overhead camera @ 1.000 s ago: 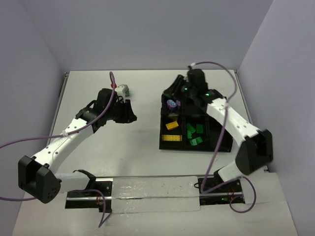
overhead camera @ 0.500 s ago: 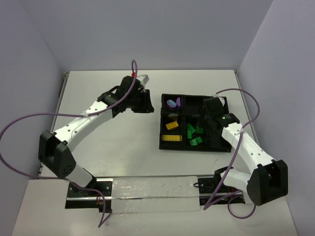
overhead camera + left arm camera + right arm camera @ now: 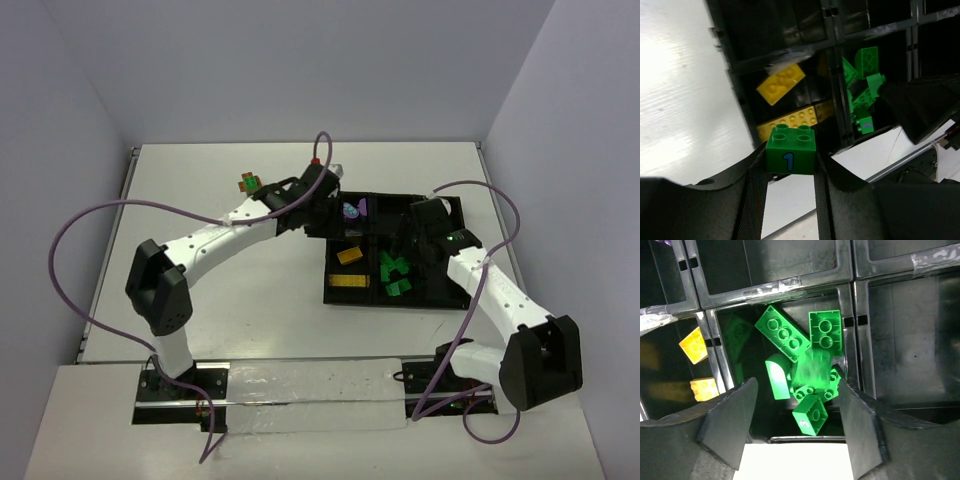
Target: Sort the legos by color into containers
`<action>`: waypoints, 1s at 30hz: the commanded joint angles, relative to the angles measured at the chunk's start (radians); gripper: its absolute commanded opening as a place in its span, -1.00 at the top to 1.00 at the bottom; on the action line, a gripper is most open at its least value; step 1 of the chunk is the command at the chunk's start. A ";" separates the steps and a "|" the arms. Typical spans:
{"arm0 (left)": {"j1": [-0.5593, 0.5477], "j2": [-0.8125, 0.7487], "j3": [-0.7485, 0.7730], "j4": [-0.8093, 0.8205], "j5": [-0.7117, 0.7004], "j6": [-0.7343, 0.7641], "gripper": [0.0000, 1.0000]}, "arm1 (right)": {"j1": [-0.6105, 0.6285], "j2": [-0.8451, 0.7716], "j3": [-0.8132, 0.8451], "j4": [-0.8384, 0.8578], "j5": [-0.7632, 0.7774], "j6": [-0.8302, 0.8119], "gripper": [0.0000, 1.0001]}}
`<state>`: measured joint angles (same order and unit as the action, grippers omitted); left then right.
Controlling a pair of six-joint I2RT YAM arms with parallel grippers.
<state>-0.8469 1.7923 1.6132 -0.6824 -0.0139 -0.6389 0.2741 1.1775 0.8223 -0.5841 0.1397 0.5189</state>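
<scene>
Links: your left arm [image 3: 215,232] and right arm [image 3: 490,285] wear white shells with black joints.
Cables: purple [image 3: 470,183], looping.
Fingers: matte black wedges [image 3: 727,422].

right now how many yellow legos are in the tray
2, both in the near-left compartment of the tray: a small yellow brick lying tilted, and a long yellow brick by the near wall. More may be hidden.

The left arm [image 3: 215,232] was stretched toward the upper centre of the frame, its hand [image 3: 789,161] clamped on a green brick [image 3: 790,142]. The right arm [image 3: 490,285] was bent at the right, its hand [image 3: 794,392] held with jaws spread wide.
</scene>
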 commanded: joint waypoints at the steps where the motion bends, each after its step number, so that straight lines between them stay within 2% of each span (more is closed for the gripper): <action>1: -0.056 0.076 0.119 -0.057 -0.065 -0.067 1.00 | -0.006 -0.076 0.033 0.006 0.076 0.017 -0.63; 3: -0.089 0.120 0.149 -0.048 -0.077 -0.063 1.00 | -0.008 -0.127 0.060 -0.013 0.118 0.017 -0.72; 9: -0.161 0.280 0.327 -0.073 -0.074 -0.042 1.00 | -0.027 -0.259 0.154 -0.071 0.259 0.025 -0.74; 17: -0.198 0.489 0.605 -0.142 -0.048 0.009 1.00 | -0.047 -0.408 0.215 -0.105 0.349 0.033 -0.75; 22: -0.205 0.547 0.648 -0.128 -0.027 0.010 0.98 | -0.049 -0.457 0.219 -0.105 0.368 0.032 -0.75; 24: -0.205 0.555 0.653 -0.126 -0.025 0.011 0.79 | -0.049 -0.465 0.217 -0.106 0.374 0.028 -0.76; 28: -0.210 0.548 0.662 -0.126 -0.029 0.022 0.21 | -0.049 -0.464 0.205 -0.106 0.367 0.024 -0.76; 30: -0.212 0.545 0.669 -0.131 -0.043 0.029 -0.01 | -0.049 -0.461 0.203 -0.103 0.357 0.027 -0.76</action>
<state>-1.0481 2.3550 2.2127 -0.8143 -0.0525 -0.6371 0.2306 0.7182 1.0100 -0.6773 0.4717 0.5415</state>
